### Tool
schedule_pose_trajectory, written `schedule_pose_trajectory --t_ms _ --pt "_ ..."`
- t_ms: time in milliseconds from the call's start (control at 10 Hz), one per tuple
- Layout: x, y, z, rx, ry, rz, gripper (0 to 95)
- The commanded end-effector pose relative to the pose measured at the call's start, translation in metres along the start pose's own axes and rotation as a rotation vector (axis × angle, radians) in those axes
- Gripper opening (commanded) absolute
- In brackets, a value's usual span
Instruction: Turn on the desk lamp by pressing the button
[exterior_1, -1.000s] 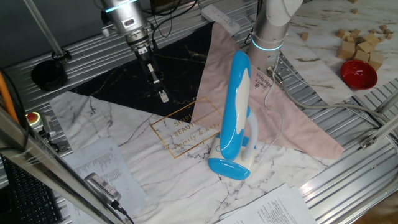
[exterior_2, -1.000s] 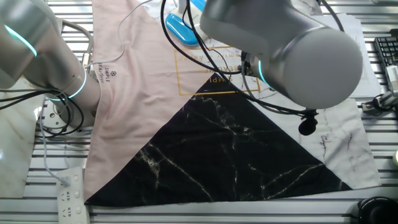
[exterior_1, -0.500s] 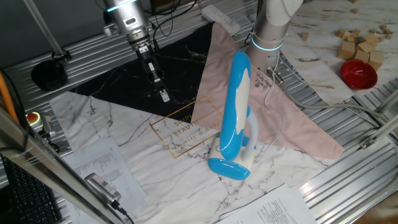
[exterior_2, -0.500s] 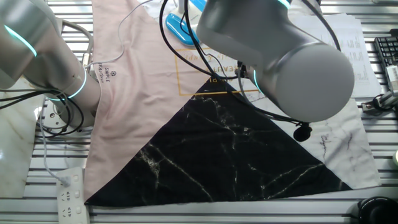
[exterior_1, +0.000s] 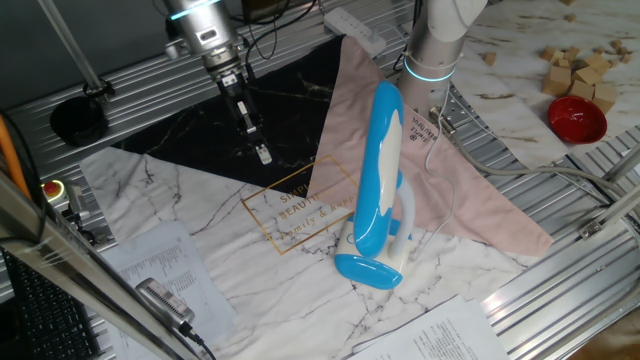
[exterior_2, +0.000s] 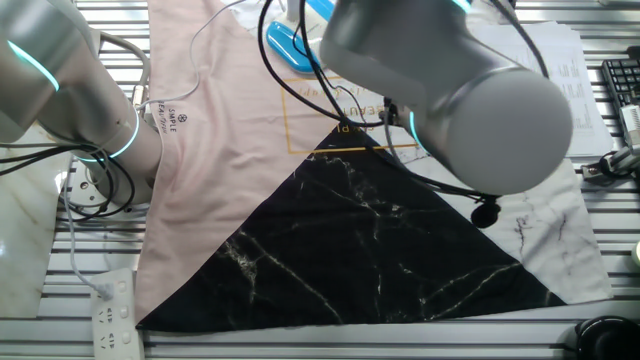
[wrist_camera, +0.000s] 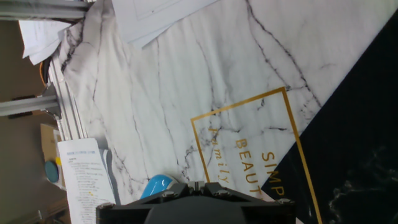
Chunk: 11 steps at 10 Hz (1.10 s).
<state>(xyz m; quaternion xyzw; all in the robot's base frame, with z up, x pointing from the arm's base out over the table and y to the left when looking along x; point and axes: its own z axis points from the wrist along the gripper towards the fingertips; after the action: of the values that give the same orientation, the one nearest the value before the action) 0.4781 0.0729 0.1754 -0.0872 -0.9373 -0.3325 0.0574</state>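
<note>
The desk lamp (exterior_1: 378, 170) stands on the marble mat, its long sky-blue and white head tilted up over a small blue oval base (exterior_1: 368, 270). Its base also shows at the top of the other fixed view (exterior_2: 290, 45), and as a blue sliver at the bottom of the hand view (wrist_camera: 155, 185). My gripper (exterior_1: 262, 155) hangs above the edge of the black cloth, to the left of the lamp and well apart from it, pointing down. One fixed view shows its fingertips clearly. My own arm (exterior_2: 450, 90) hides it in the other fixed view.
A second arm's base (exterior_1: 432, 50) stands behind the lamp on a pink cloth (exterior_1: 470, 200). A red bowl (exterior_1: 577, 118) and wooden blocks (exterior_1: 580, 65) sit at the far right. Papers (exterior_1: 165, 265) lie at the front left, and a power strip (exterior_2: 110, 310) lies by the rails.
My arm's body has shifted slightly in the other fixed view. The gripper and the lamp stay in the same place.
</note>
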Motion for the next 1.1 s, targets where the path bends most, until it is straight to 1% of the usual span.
schedule_pose_trajectory --t_ms 100,200,300,400,500,700,800,900,1000,1100 --pt "0.000 0.000 0.000 0.025 0.044 -0.140 0.0" --pt "0.000 0.000 0.000 0.032 0.056 -0.164 0.0" --pt "0.000 0.000 0.000 0.052 0.094 -0.247 0.0" --pt "0.000 0.000 0.000 0.058 0.140 -0.299 0.0" --pt "0.000 0.000 0.000 0.055 0.158 -0.309 0.0" --pt "-0.001 0.002 0.001 0.047 0.169 -0.300 0.0" --pt "0.000 0.009 0.008 0.045 0.166 -0.275 0.0" --pt "0.002 0.015 0.014 0.045 0.155 -0.265 0.0" --pt "0.005 0.026 0.025 0.041 0.145 -0.232 0.0" --pt "0.005 0.026 0.025 0.041 0.145 -0.232 0.0"
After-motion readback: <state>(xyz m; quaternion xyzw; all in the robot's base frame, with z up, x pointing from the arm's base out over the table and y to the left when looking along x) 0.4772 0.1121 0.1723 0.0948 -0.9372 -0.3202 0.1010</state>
